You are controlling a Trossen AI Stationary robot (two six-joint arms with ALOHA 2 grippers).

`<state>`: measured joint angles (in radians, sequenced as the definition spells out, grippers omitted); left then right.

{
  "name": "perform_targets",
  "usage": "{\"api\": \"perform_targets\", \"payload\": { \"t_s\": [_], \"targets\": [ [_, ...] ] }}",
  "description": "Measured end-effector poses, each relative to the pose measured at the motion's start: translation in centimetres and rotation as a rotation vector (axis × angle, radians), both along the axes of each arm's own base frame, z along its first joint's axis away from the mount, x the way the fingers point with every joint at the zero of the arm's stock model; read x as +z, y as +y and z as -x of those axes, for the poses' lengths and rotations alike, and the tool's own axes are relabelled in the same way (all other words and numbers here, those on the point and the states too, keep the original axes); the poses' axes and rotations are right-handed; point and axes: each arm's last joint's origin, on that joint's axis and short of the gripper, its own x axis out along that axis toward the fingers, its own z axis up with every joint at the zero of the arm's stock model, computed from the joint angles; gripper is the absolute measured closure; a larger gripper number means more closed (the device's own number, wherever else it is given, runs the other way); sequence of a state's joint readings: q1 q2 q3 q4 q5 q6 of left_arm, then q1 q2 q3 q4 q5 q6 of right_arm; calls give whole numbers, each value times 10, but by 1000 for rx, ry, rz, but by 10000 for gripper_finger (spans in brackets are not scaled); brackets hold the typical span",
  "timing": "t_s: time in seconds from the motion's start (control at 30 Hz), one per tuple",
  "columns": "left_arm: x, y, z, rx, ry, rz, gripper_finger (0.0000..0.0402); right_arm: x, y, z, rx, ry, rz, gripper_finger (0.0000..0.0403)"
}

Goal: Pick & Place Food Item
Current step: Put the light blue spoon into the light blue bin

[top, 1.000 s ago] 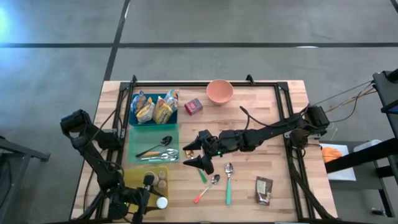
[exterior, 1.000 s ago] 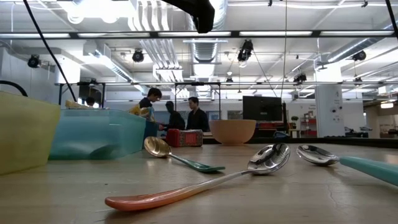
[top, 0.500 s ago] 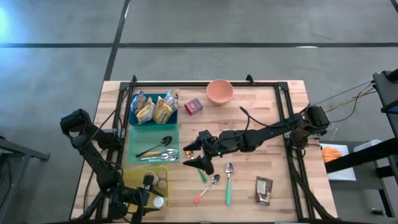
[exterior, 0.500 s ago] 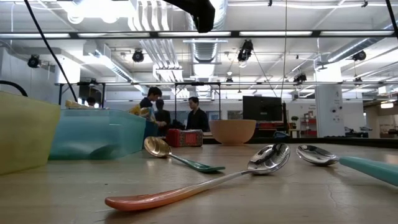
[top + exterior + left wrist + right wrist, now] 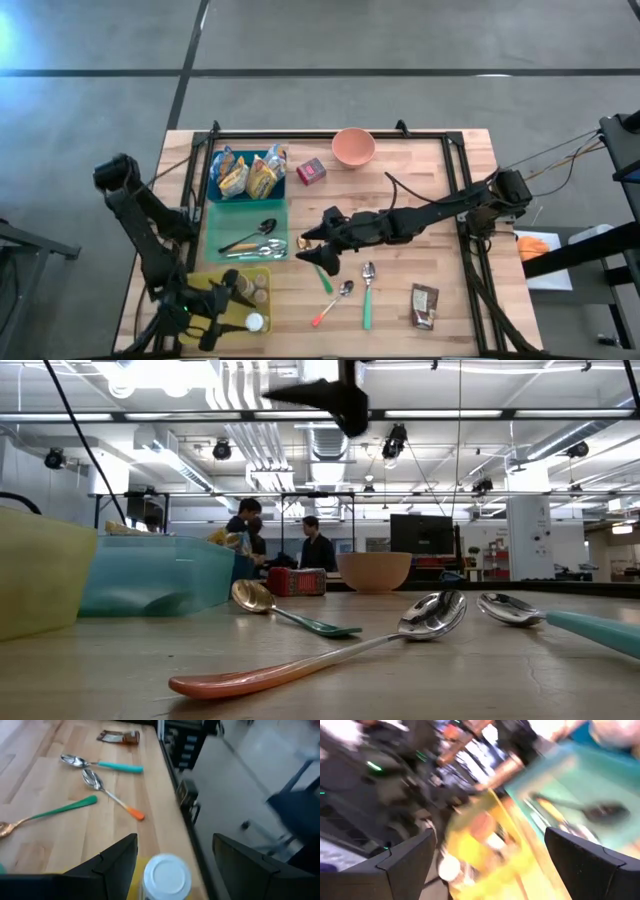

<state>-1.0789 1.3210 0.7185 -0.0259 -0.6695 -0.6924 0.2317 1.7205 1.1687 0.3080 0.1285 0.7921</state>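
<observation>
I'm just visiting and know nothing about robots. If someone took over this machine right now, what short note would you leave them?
Left gripper: jaws open, empty, above the yellow plastic bin at the table's near-left corner; a white-capped bottle sits in that bin.
Right gripper: jaws open, empty, over mid-table beside the green tray of spoons.
Food: snack bags lie in the blue bin; a small red packet sits near the pink bowl; a brown wrapped bar lies near the front right.
Done: no food held.
Left: pick and place a loose item.
</observation>
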Motion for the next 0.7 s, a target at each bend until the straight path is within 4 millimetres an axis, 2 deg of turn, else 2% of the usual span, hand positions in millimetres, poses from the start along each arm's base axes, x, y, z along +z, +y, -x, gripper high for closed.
{"api": "perform_targets", "payload": {
  "t_s": [0.17, 0.33, 0.7],
  "targets": [
    [26, 24, -4, 68, 20, 188, 136, -7, 5, 16, -47, 217, -106, 33],
    [45, 48, -11, 126, 23, 316, 135, -3, 11, 30, -156, 371, -212, 33],
    [61, 82, -19, 196, 50, 456, 135, -18, 35, 53, -382, 716, -386, 33]
  ]
}}
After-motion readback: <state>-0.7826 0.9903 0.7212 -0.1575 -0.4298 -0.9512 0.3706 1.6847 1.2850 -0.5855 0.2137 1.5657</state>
